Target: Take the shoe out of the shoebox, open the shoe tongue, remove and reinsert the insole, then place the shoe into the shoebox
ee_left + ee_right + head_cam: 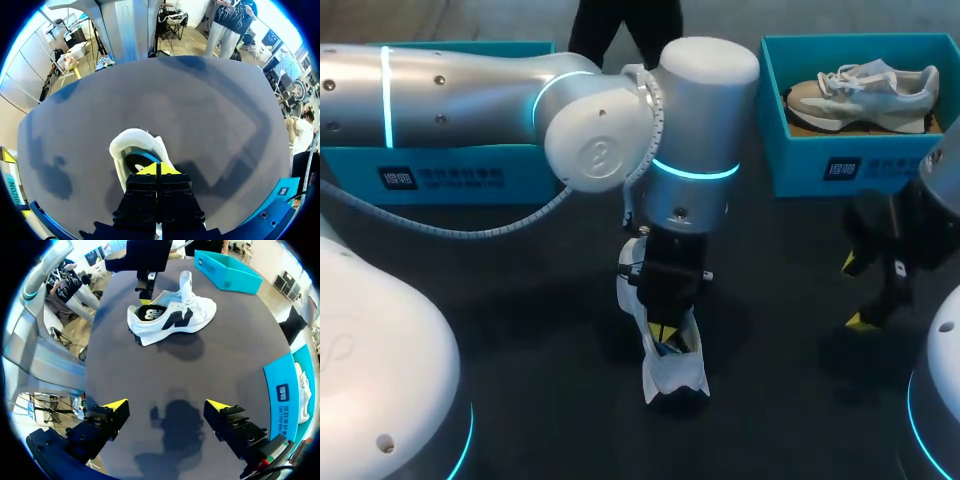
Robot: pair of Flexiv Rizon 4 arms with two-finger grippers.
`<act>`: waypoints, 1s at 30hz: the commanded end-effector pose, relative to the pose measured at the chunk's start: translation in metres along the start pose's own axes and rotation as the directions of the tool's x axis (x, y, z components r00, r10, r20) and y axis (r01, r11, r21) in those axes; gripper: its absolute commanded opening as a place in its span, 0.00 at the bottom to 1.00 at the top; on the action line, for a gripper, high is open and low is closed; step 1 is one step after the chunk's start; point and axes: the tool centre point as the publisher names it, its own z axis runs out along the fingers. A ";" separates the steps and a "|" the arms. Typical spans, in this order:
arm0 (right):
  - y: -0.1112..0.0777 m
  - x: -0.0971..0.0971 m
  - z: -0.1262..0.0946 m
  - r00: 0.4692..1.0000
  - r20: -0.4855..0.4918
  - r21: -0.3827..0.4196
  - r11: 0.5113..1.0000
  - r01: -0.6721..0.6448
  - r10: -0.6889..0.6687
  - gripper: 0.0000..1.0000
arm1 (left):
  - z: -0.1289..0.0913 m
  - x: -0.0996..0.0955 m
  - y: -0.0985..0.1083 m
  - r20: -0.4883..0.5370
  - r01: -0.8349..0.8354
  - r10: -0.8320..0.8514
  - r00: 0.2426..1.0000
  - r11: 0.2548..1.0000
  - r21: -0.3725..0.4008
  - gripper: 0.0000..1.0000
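Dark and matte, the surface [520, 300] fills the head view, with two teal shoeboxes standing along its far edge. My left arm [470, 95] comes in from the left, crosses in front of the left shoebox [440, 175] and bends down over the middle of the surface. The right shoebox [840, 165] stands open at the far right and holds a beige and white sneaker [865, 95] lying on its side.

A white shoe [675, 375] with dark side markings rests on its sole near the middle of the surface, well apart from both boxes. In the right wrist view its tongue [186, 282] stands up, pulled away from the opening.

The left claw [157, 169] points straight down into the shoe's opening. Its two yellow tips are pressed together with no gap between them, just over the dark and blue inside of the shoe. Whether they pinch anything there I cannot tell.

The right claw [167, 405] hangs over bare surface at the right, near the right shoebox and well apart from the white shoe. Its fingers are spread wide, with nothing between them.
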 end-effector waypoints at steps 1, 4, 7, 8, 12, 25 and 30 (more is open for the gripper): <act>0.000 0.002 0.000 1.000 0.003 0.001 1.000 -0.001 0.001 1.00 | -0.002 0.006 -0.006 0.006 -0.007 0.007 1.000 1.000 -0.015 0.00; 0.000 0.002 0.000 1.000 0.003 0.001 1.000 -0.001 0.001 1.00 | 0.002 0.005 -0.004 -0.002 -0.011 0.011 1.000 1.000 -0.011 0.00; 0.000 0.002 0.000 1.000 0.003 0.001 1.000 -0.001 0.001 1.00 | 0.010 0.002 -0.002 -0.016 -0.010 0.010 1.000 1.000 0.005 0.00; 0.000 0.002 0.000 1.000 0.003 0.001 1.000 -0.001 0.001 1.00 | 0.012 0.002 -0.002 -0.019 -0.010 0.010 1.000 1.000 0.007 0.00; 0.000 0.002 0.000 1.000 0.003 0.001 1.000 -0.001 0.001 1.00 | 0.018 0.002 0.001 -0.021 -0.003 0.003 1.000 1.000 0.016 0.00; 0.000 0.002 0.000 1.000 0.003 0.001 1.000 -0.001 0.001 1.00 | 0.030 -0.007 0.007 -0.039 0.005 -0.005 0.999 1.000 0.018 0.00; 0.000 0.002 0.000 1.000 0.003 0.001 1.000 -0.001 0.001 1.00 | 0.040 -0.009 0.006 -0.059 0.008 -0.006 0.998 1.000 0.028 0.00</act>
